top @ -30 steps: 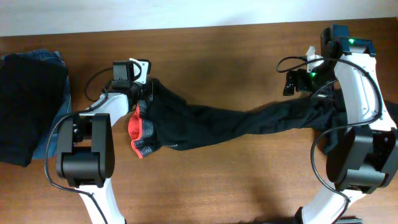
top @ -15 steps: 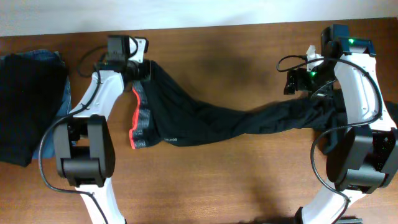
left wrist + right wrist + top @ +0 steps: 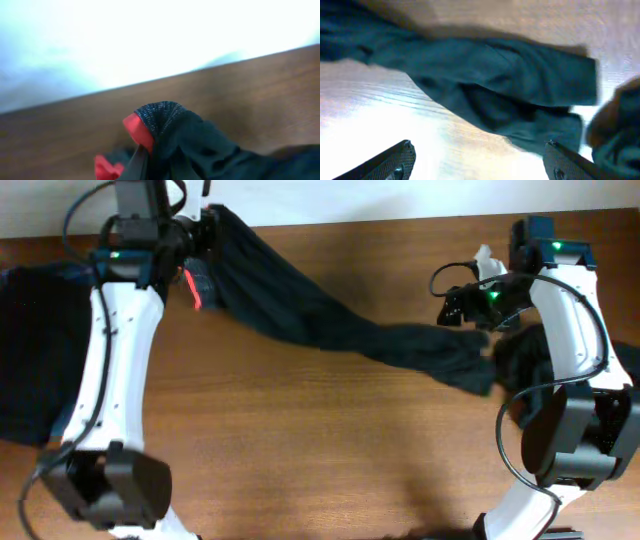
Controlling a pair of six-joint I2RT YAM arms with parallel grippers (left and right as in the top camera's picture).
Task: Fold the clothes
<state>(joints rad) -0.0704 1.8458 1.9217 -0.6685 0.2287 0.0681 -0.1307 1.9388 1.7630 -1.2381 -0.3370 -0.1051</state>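
The long black trousers (image 3: 330,330) stretch diagonally across the table from the far left corner to the right. Their grey waistband with the red edge (image 3: 150,122) is pinched in my left gripper (image 3: 195,240), which holds it raised at the table's far left edge. The leg ends (image 3: 465,365) lie crumpled on the wood. My right gripper (image 3: 455,310) is open and empty, hovering well above the table near the leg ends (image 3: 510,85); its two fingertips are wide apart at the bottom of the right wrist view.
A stack of dark and blue denim garments (image 3: 45,350) lies at the left edge of the table. Another dark garment (image 3: 525,355) sits bunched by the right arm's base. The white wall runs along the table's far edge.
My left gripper has lifted the waistband up and back toward the far left corner, pulling the trousers into a diagonal. The leg ends have slid left out from under my right gripper.
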